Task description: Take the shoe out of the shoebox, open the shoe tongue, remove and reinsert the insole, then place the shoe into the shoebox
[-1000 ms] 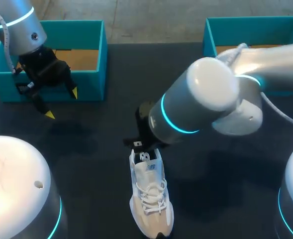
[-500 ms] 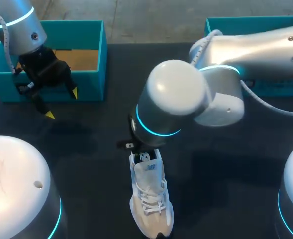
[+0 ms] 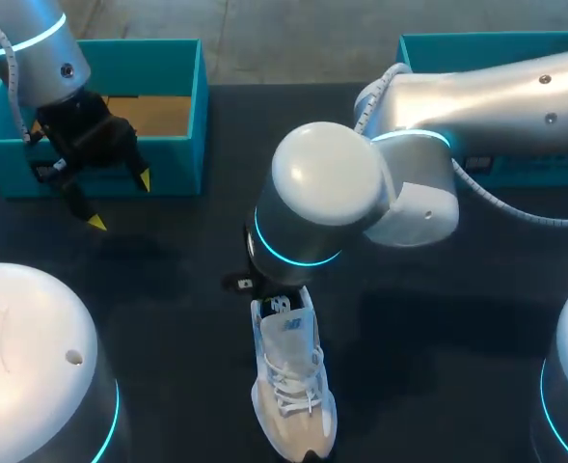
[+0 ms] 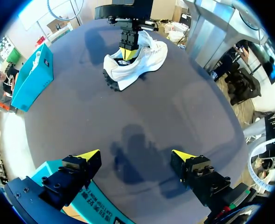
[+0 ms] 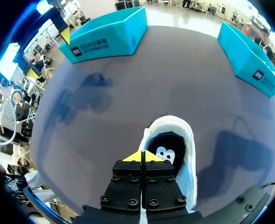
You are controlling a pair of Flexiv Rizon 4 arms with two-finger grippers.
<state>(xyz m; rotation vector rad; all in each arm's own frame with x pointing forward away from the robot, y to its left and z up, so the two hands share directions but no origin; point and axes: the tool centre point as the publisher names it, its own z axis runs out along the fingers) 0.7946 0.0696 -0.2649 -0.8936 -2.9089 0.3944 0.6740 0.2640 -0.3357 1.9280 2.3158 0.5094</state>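
Note:
The white lace-up shoe [image 3: 291, 386] stands on the dark table, toe toward the near edge; its heel end is hidden under my right arm [image 3: 327, 207]. In the right wrist view my right gripper [image 5: 141, 156] is shut, its yellow tips together at the mouth of the shoe [image 5: 189, 144], with the dark insole ahead of them. The left wrist view shows that gripper [image 4: 128, 52] pointing down into the shoe [image 4: 146, 60]. I see nothing held between its tips. My left gripper [image 3: 120, 201] hangs open in front of the left teal shoebox [image 3: 168, 68], far from the shoe.
A second teal shoebox [image 3: 476, 43] stands at the back right, partly behind my right arm. Both boxes [image 5: 107, 35] [image 5: 249, 53] show ahead of the right gripper. Bare table [image 4: 142, 121] lies between the left gripper [image 4: 135, 155] and the shoe.
My right arm's elbow has swung leftward over the shoe's heel end. The shoe has stayed in place and the left arm has not moved.

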